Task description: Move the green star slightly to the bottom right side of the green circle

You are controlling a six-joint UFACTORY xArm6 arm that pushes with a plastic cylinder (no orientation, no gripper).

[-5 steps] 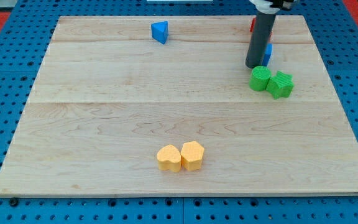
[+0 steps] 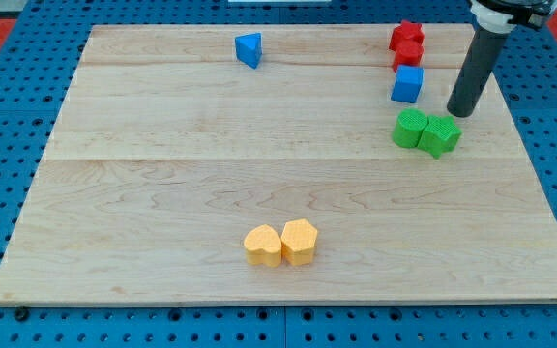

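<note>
You have no hand here, only a dark rod, so nothing opens or shuts. My tip point(image 2: 462, 113) sits on the wooden board point(image 2: 162, 193), just above and to the view's right of the green star point(image 2: 441, 135), close but not touching as far as you can see. The green star touches the green circle point(image 2: 410, 128) on its right side, a bit lower. A blue cube point(image 2: 407, 84) sits just above the circle. Two red blocks point(image 2: 406, 44) huddle above that; their shapes are hard to make out. A blue triangle point(image 2: 249, 49) is near the view's top. Two yellow blocks point(image 2: 280, 243) touch near the bottom. The rod's top is cut off.
</note>
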